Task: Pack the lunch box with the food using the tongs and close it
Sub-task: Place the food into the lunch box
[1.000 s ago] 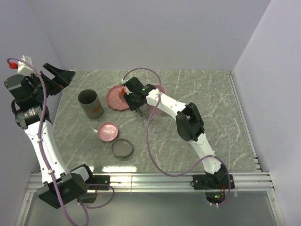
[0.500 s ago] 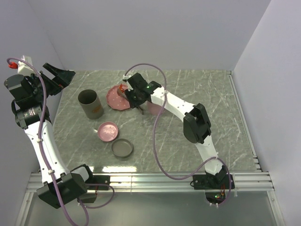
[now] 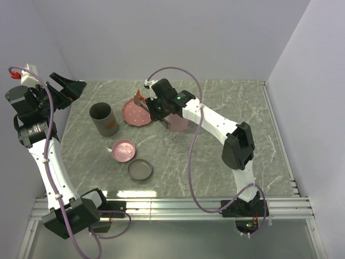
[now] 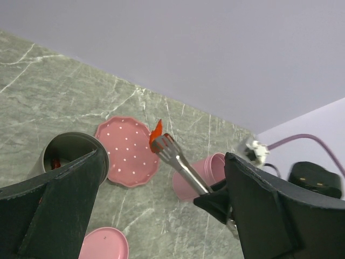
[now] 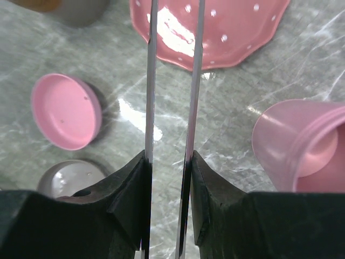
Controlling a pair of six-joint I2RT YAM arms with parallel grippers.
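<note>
The right tool (image 5: 167, 178) grips the tongs (image 4: 183, 164), which pinch a red strip (image 4: 157, 131) over the plate (image 4: 126, 156) edge. A tipped pink cup (image 4: 213, 164) lies beside it. The left tool (image 3: 69, 89) gapes open.

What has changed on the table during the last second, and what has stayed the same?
The right gripper, shut on the tongs, rose near the dotted plate's edge, carrying the red-orange strip; its elbow swung right. Nothing was let go. The open left gripper, grey cup, tipped pink cup, pink lid and grey lid stayed put.
</note>
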